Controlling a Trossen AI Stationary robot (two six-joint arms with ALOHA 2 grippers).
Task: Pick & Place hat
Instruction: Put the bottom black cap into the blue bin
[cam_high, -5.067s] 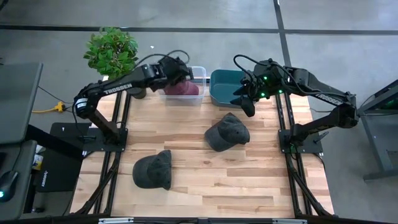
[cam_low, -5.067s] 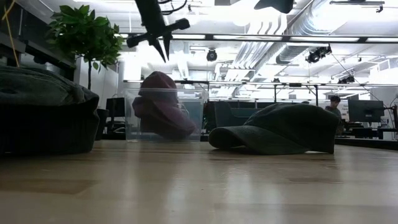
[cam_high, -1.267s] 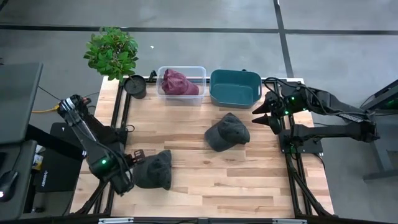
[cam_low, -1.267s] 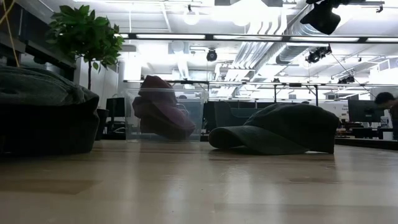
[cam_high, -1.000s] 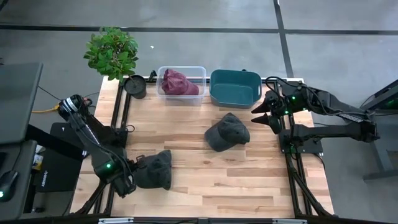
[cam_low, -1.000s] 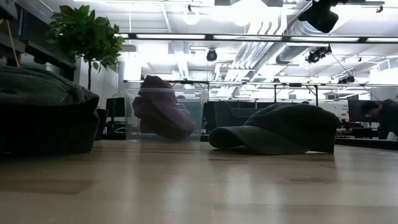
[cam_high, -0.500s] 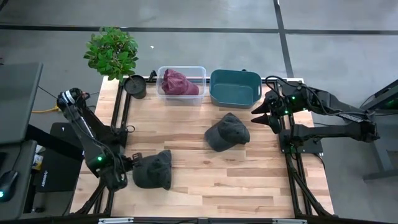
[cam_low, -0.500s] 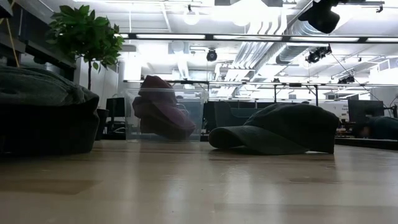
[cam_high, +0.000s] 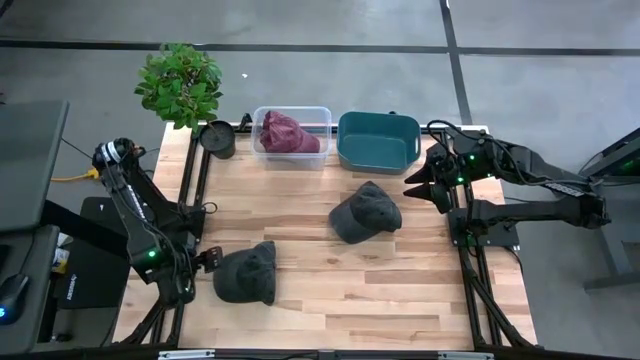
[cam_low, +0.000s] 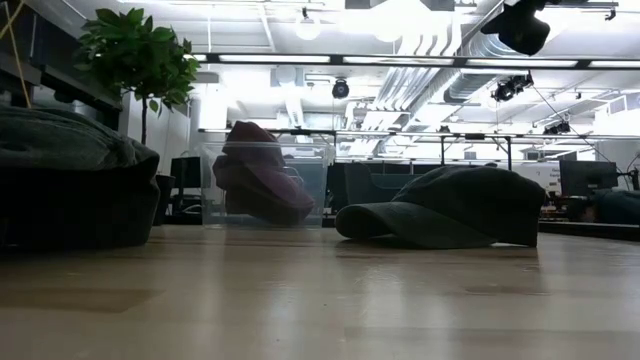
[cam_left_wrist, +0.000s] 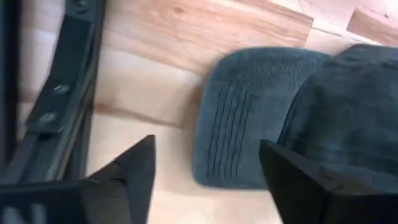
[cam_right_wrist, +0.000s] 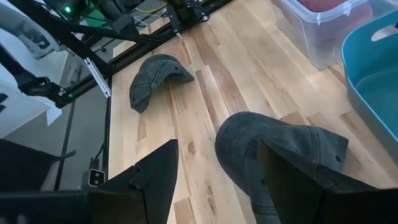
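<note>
Looking down, I see 1 maroon hat (cam_high: 288, 132) already in the clear bin (cam_high: 322, 115); 2 dark hats remain on the table (cam_high: 400, 290). My left gripper (cam_high: 206, 259), fingers spread, sits beside the near-left cap (cam_high: 246, 274). The right gripper (cam_high: 425, 187), spread and empty, waits right of the middle cap (cam_high: 364, 213).

An open-plan lab or office: exposed ceiling ducts (cam_low: 440, 60), strip lights (cam_low: 400, 62), grey concrete floor (cam_high: 320, 25).
</note>
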